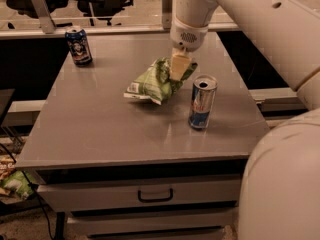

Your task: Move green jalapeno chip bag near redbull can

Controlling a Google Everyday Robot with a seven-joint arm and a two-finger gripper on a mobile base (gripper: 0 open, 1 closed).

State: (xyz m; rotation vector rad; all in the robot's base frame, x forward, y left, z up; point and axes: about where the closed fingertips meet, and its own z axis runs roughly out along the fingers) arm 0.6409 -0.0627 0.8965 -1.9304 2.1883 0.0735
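Green and crinkly, the green jalapeno chip bag lies on the grey table, just left of the redbull can & a bit behind it. Bag & can are v. close; we can't tell if they touch.

We see the gripper up and to the left of the redbull can, hanging down from the big white arm. Its pale fingers are starting to open at the bag's top right part. That side of the bag is pulled up a bit. The bag's left side, w/ the white edge, rests on the table, farther from the redbull can.

We see the redbull can standing up straight near the right side of the table. Its silver top has a dark spot, but we can't tell what is inside.

Far left of the redbull can & way behind it stands a short blue can, also upright.

Below the redbull can, under the tabletop, we see a drawer w/ a dark handle. It is shut, so we can't see inside it.
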